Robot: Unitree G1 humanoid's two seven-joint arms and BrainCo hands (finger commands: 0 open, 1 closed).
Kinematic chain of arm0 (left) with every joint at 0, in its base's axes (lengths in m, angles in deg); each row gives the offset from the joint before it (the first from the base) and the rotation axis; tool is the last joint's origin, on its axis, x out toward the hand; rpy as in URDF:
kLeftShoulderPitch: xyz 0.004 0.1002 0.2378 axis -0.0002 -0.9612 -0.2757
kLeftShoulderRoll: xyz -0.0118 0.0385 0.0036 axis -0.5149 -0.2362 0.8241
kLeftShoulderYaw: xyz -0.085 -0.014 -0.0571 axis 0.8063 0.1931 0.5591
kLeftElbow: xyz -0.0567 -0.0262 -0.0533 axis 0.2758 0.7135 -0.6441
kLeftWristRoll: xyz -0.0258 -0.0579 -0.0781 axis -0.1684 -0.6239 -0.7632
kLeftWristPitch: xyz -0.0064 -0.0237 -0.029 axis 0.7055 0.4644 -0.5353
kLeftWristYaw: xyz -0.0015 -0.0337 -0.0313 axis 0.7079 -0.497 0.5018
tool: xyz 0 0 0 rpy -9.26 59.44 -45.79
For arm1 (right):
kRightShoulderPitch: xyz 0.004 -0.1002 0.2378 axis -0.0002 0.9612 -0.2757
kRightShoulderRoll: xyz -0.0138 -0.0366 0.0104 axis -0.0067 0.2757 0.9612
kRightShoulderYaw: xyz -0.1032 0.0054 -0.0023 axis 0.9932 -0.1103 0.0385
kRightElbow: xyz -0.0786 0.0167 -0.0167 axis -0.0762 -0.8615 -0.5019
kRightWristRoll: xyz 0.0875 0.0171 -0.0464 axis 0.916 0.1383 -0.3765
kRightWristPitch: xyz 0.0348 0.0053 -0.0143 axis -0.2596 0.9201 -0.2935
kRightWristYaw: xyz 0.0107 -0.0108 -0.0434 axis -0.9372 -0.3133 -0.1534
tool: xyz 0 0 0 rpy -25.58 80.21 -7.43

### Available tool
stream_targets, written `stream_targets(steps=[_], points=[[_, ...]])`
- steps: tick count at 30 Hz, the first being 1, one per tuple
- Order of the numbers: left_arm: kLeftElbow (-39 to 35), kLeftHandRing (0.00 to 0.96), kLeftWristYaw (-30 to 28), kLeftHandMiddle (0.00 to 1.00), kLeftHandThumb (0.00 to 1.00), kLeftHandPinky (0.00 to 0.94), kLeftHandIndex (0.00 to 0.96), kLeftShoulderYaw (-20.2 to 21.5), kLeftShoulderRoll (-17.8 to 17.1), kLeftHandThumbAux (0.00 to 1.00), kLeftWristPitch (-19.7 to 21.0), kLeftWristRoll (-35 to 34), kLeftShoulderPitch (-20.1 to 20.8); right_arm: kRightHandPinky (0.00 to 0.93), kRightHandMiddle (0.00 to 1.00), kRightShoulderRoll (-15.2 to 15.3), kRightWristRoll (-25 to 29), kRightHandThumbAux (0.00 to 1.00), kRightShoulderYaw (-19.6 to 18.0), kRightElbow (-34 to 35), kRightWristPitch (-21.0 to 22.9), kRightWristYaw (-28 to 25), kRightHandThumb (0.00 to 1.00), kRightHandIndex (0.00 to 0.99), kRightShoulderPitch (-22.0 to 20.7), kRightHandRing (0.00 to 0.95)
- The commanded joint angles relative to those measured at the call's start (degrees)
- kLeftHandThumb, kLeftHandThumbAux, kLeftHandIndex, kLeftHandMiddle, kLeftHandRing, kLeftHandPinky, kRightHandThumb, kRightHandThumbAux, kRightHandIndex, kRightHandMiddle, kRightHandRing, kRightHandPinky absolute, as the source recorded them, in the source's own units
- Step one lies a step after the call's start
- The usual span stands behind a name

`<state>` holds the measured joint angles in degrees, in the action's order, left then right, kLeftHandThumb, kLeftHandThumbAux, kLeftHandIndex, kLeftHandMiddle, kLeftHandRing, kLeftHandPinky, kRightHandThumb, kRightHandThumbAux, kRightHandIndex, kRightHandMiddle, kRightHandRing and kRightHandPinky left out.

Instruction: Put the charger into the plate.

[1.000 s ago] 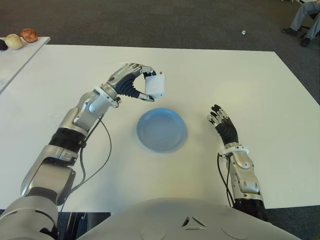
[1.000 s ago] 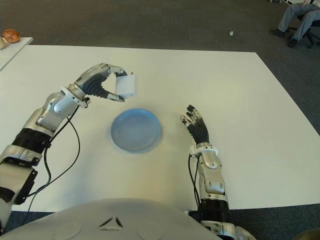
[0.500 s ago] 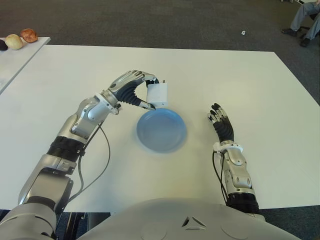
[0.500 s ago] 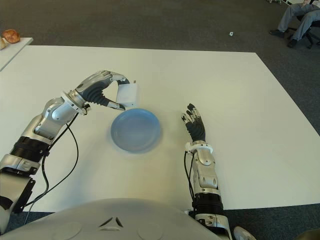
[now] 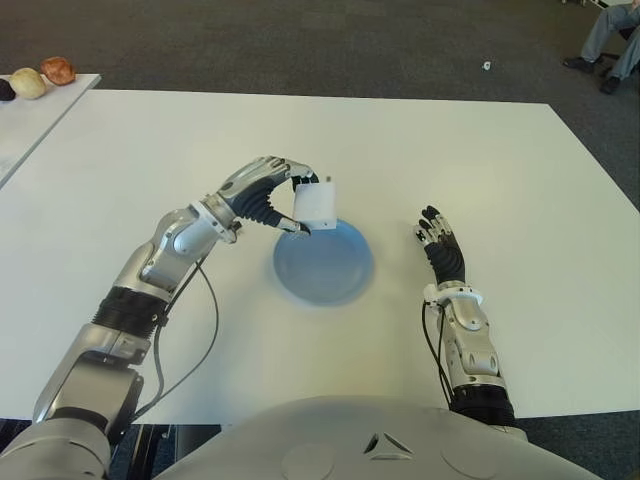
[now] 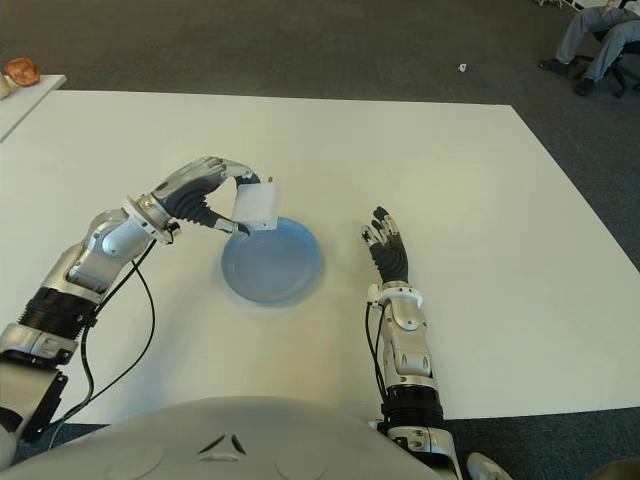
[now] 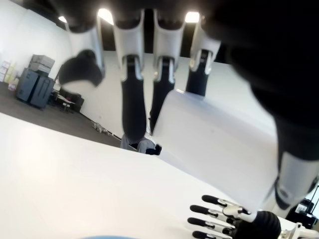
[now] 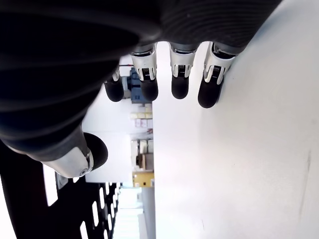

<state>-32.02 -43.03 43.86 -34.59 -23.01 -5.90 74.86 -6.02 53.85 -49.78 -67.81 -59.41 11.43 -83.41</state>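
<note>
The left hand [image 5: 262,190] has its fingers [image 7: 132,99] clamped on the small white boxy charger [image 5: 317,203], above the round blue plate's [image 5: 335,275] rim. It looks light, stiff and smooth, best pinched on the flat sides. The right hand [image 5: 441,245], fingers relaxed apart, shows right of the plate.

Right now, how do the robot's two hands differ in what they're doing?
The left hand has its fingers curled around the white charger, while the right hand holds nothing, fingers straight. The left hand shows at the blue plate's far left rim; the right hand shows to the plate's right, apart from it. Both are over the white table.
</note>
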Motion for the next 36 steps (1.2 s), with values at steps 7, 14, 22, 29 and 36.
stream_targets(steps=[7,14,22,29,36], points=[[-0.3,0.878,-1.8,0.885,0.75,0.864,0.442,0.3,-0.3,0.698,-1.2,-0.9,-2.1,0.012,0.067,-0.1,-0.3,0.573,-0.1,-2.1,0.2,0.1,0.0,0.029,0.2,0.027],[-0.3,0.875,-4.7,0.88,0.75,0.856,0.442,-0.2,-0.7,0.698,-2.4,-3.3,-2.9,0.005,0.078,-0.1,-0.1,0.566,-0.1,-2.7,-0.5,-0.1,0.0,0.032,0.1,0.033],[-0.6,0.348,-14.0,0.347,0.552,0.34,0.252,-2.6,-5.0,0.517,-4.5,-3.6,0.1,0.007,0.08,0.0,-0.2,0.554,0.1,-2.9,-0.6,-0.2,0.0,0.033,0.3,0.035],[-0.6,0.023,-17.8,0.024,0.299,0.026,0.023,-3.2,-8.3,0.287,-6.7,-1.8,1.1,0.01,0.084,0.1,-0.2,0.562,0.3,-3.3,-1.0,-0.6,0.0,0.034,0.3,0.04],[-0.6,0.001,-17.6,0.001,0.267,0.002,0.001,-2.8,-9.2,0.186,-7.1,-1.4,1.5,0.017,0.094,-0.1,-0.2,0.555,0.4,-4.0,-2.1,-0.6,0.0,0.032,0.3,0.049]])
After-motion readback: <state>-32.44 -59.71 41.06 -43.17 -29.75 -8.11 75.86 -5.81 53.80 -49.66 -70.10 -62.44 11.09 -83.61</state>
